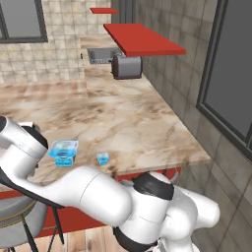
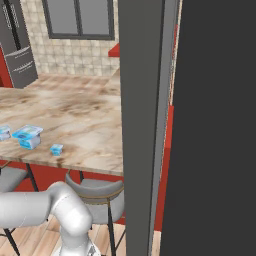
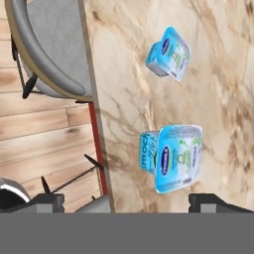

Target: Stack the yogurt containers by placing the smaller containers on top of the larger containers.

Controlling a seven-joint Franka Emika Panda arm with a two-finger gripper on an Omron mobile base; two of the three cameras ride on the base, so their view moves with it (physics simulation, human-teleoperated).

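While gripper [image 3: 127, 198] hangs over counter edge, finger tips set wide apart, nothing between them. Large tub [image 3: 173, 158] just beyond tips, upright on marble counter [image 3: 223, 74], close to front edge. Mid tub [image 3: 169, 53] farther on, apart from large one. Base views: tiny cup [image 1: 103, 158] beside large tub, not touching. Grey stool [image 3: 47, 49] below edge. Toaster [image 1: 127, 67] far back.

marble counter [image 3: 124, 99] under the hand, grey stool [image 3: 47, 49] & wood floor [image 3: 39, 144] off its edge; tiled wall [image 1: 54, 34] w/ window [image 1: 22, 19] beyond.
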